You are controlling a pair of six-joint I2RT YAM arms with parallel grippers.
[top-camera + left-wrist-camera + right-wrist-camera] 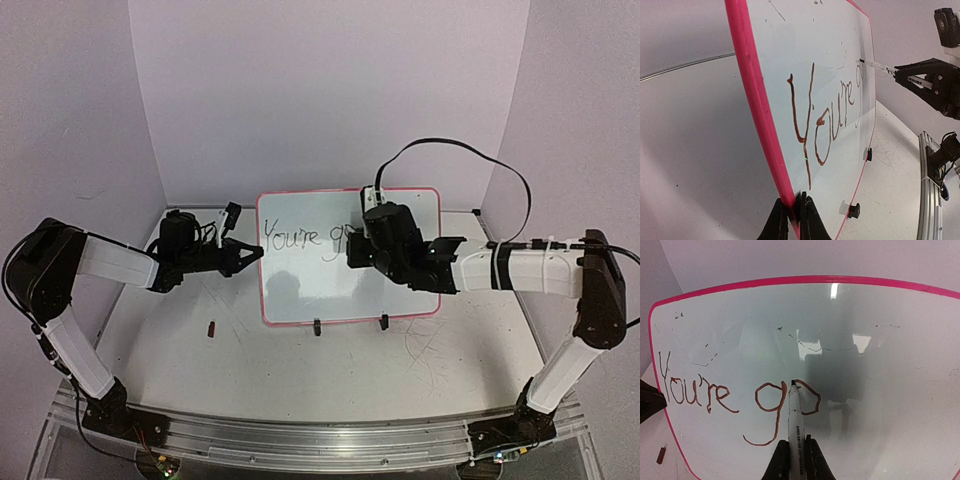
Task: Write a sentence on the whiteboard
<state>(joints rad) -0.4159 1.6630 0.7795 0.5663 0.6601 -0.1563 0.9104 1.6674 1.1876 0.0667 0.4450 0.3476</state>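
Two pincers are closed: the left pincer (pixel 795 202) clamps the left edge of the whiteboard (pixel 350 290), and the right pincer (pixel 796 446) grips a marker (pixel 794 412) touching the unfinished sentence (pixel 300 238). Standing upright on the bench (pixel 300 375) on clip feet (pixel 317 326), the whiteboard looks light, stiff and slick, and is best held by its frame.

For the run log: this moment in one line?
left hand: shut on whiteboard edge | right hand: shut on marker | sentence: "You're go", unfinished, tip at "o"

Soft even light, glare patches on the whiteboard (pixel 865 390), wrist views bowed and perhaps blurred at edges.
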